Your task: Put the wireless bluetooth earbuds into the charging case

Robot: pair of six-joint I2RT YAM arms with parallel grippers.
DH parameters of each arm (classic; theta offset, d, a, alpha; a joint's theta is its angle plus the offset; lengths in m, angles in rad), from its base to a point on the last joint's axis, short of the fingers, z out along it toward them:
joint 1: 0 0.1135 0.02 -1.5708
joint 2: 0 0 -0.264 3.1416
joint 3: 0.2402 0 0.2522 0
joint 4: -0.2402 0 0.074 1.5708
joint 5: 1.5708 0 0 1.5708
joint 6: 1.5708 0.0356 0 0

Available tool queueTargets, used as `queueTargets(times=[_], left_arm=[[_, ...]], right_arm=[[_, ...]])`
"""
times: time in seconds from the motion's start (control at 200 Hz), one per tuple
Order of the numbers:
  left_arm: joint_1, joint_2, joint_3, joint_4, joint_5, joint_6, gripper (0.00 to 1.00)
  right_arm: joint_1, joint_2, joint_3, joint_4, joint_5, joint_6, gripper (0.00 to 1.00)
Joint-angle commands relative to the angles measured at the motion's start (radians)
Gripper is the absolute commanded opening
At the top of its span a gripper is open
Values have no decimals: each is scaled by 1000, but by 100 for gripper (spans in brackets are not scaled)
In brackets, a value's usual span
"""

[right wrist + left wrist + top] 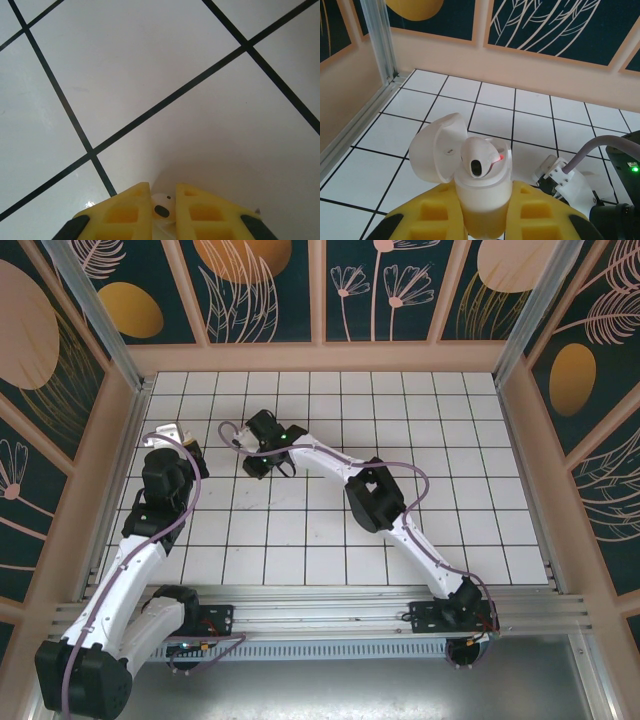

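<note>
Over the glossy white-tiled surface [450, 440], left gripper [485, 205] clamps the open rounded charging case [482, 187]; right gripper [162, 200] pinches an earbud [161, 209].

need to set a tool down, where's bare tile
Bare: tiled floor's right half, between the right arm and right wall, plus tiles between it and the left arm. Crowded: back left, where the left gripper holds the charging case and the right gripper pinches an earbud.
</note>
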Motion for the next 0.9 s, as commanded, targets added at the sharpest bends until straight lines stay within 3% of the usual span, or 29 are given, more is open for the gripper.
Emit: queueTargets(times=[0.0,0.185,0.34,0.676,0.781,0.896], left_arm=[[5,-10,-11,-3,27,6,0],[5,-4,-25,33,115,33,0],[5,15,-46,90,272,81,0],[5,49,-183,467,820,193,0],[3,85,-191,563,899,184,0],[-14,130,-172,614,911,195,0]], right_arm=[[-27,-42,-27,-98,-32,65,12],[-85,-114,-121,-5,-149,211,8],[-119,-229,-261,113,-180,310,7],[-164,-589,-595,388,-178,505,7],[-164,-750,-759,540,-160,561,9],[-160,-916,-967,740,-127,656,9]])
